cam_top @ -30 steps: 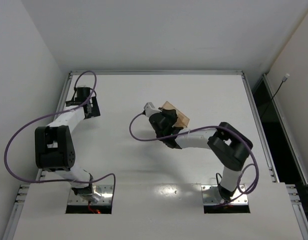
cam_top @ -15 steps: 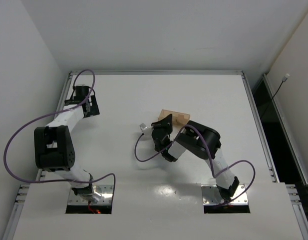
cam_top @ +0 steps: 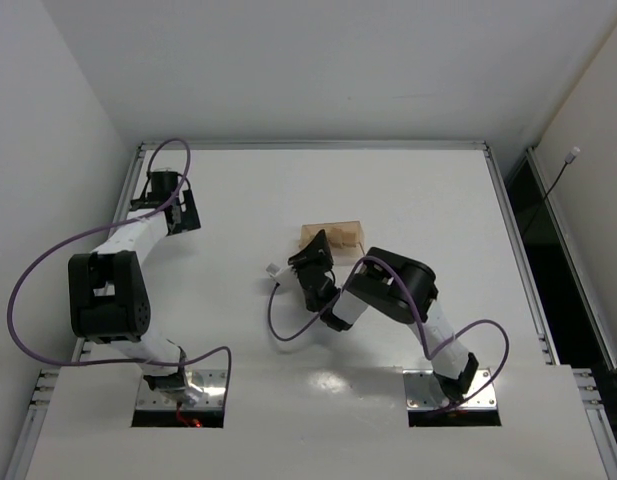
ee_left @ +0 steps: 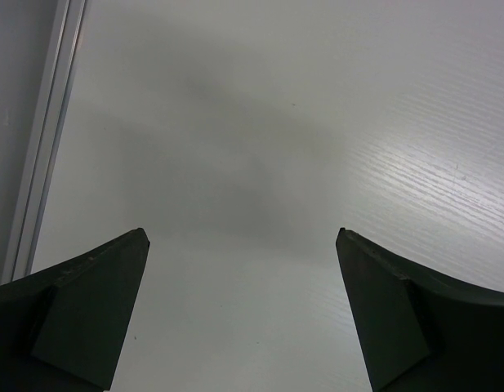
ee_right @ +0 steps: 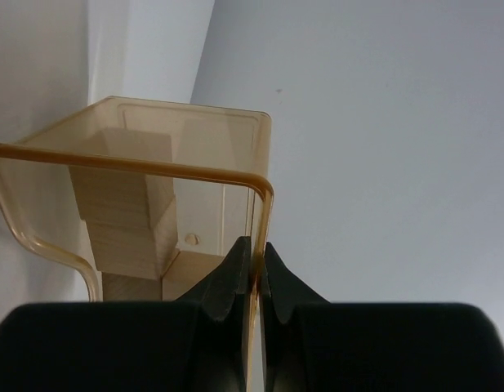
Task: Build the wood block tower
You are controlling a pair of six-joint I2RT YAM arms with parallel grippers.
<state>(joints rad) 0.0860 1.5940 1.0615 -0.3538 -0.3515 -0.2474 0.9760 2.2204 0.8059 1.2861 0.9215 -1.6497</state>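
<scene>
My right gripper [cam_top: 314, 262] [ee_right: 253, 245] is shut on the thin wall of a clear amber plastic container [cam_top: 318, 237] [ee_right: 153, 163] near the table's middle. Pale tan wood blocks [cam_top: 341, 237] [ee_right: 125, 216] lie inside the container, seen through its walls. The container appears tipped on its side. No upright tower shows in any view. My left gripper [cam_top: 178, 215] [ee_left: 242, 237] is open and empty, low over bare white table at the far left.
The white table [cam_top: 418, 190] is ringed by a metal rail [cam_top: 308, 145] [ee_left: 47, 139]. White walls stand close on the left and back. Purple cables loop beside both arms. A dark gap runs along the right edge.
My right arm has folded in, its elbow swinging from the right towards the middle. The gripper has carried the amber container a little left and turned it. The left arm has not moved.
</scene>
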